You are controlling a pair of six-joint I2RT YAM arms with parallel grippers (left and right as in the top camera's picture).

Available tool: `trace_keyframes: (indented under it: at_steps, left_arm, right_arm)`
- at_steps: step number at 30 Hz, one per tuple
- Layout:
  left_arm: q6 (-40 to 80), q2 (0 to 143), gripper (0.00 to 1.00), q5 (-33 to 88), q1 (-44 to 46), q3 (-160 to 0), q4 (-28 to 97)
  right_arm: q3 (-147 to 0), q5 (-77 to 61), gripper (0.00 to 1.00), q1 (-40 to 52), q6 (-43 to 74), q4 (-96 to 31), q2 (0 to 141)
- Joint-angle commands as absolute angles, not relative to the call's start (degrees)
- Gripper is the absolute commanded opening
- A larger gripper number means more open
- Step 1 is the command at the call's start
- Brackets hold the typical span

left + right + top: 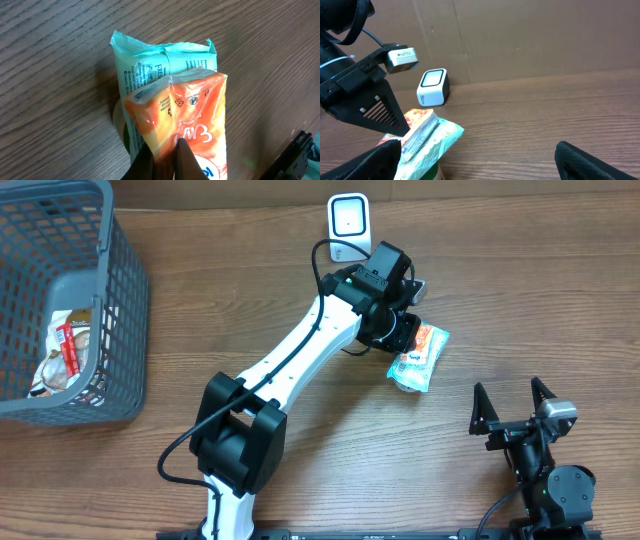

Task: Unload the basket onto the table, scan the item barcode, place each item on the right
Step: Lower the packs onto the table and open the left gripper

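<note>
The item is an orange snack packet [418, 358] on a teal one, right of the table's middle. My left gripper [405, 330] is shut on the orange packet. In the left wrist view the two dark fingers [186, 160] pinch the orange film of the packet [185, 110], and the teal packet lies beneath. The white scanner [349, 220] stands at the back, just behind the left wrist. The right wrist view has the scanner [433, 87] behind the packet [427, 137]. My right gripper [510, 390] is open near the front right with nothing in it [480, 162].
A grey plastic basket [120, 310] stands at the far left with more packets [68, 345] inside. The left arm [290, 355] stretches diagonally across the middle of the table. A brown cardboard wall [530, 35] closes off the back.
</note>
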State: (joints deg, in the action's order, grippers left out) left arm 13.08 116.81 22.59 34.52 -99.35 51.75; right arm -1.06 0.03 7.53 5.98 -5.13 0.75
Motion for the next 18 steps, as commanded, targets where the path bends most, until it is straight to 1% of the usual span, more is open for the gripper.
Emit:
trace_keyframes:
  at_steps: [1, 5, 12, 15, 18]
  left_arm:
    - [11.9, 117.1, 0.04, 23.9, 34.6, -99.5, 51.6]
    - [11.6, 114.4, 0.04, 22.8, 33.2, -101.0, 52.0]
    - [11.5, 107.5, 0.04, 17.0, 29.7, -101.1, 54.3]
    - [11.5, 106.0, 0.04, 11.8, 28.7, -101.1, 58.1]
    - [11.6, 105.7, 0.04, 2.8, 28.5, -101.1, 62.8]
  right_arm:
    - [-0.5, 0.4, 1.0, 7.3, 5.7, -4.8, 0.6]
    - [-0.5, 0.4, 1.0, 7.3, 5.7, -4.8, 0.6]
    - [-0.5, 0.4, 1.0, 7.3, 5.7, -4.8, 0.6]
    - [-0.5, 0.4, 1.0, 7.3, 5.7, -4.8, 0.6]
    - [-0.5, 0.4, 1.0, 7.3, 5.7, -4.8, 0.6]
